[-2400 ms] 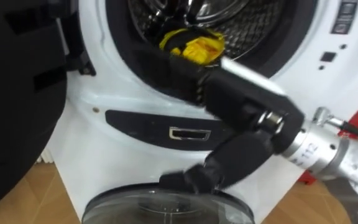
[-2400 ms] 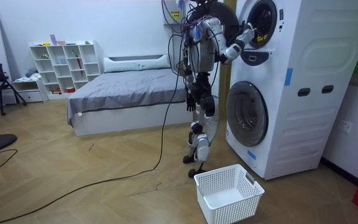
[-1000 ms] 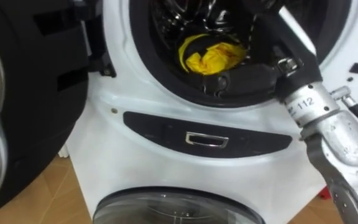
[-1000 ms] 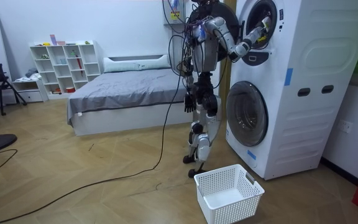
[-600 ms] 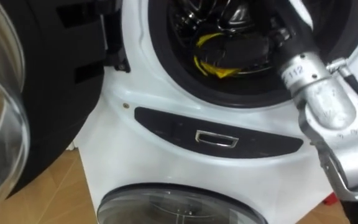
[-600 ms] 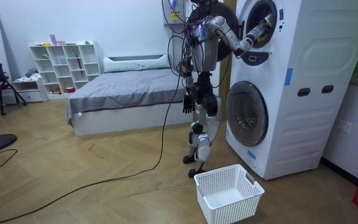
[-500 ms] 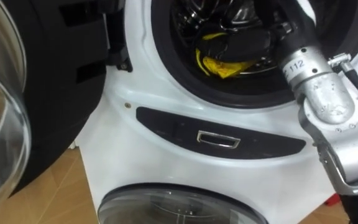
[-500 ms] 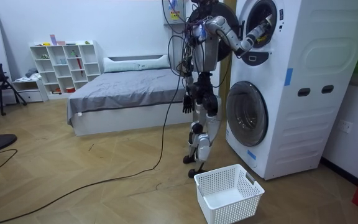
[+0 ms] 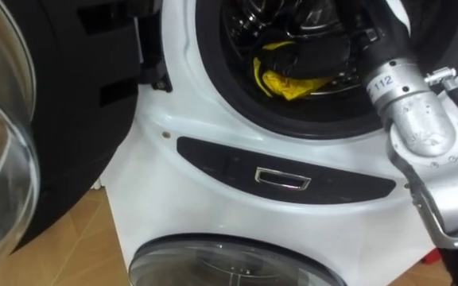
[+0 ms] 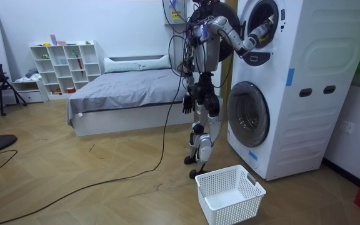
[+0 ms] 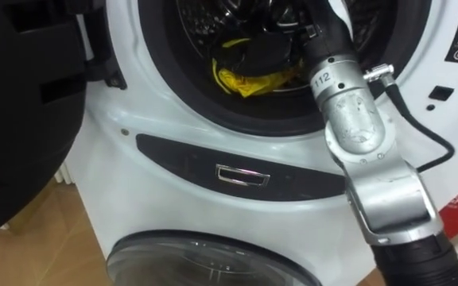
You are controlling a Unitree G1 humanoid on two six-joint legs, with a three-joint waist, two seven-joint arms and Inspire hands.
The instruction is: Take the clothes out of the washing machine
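Standing before a tall white front-loading washing machine (image 9: 188, 99), the robot reaches its right hand (image 9: 318, 54) into the open drum at upper centre, onto a crumpled yellow cloth garment (image 9: 291, 84). Whether it grips cannot be told. The left hand (image 10: 185, 104) hangs at its side, too small to read.

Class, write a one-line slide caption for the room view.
Robot stands at stacked washing machines, right hand inside the upper drum, white laundry basket on the floor.

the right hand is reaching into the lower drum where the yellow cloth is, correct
No: the right hand is in the upper drum, not the lower one, as the room view shows. The yellow cloth does lie there, at the hand.
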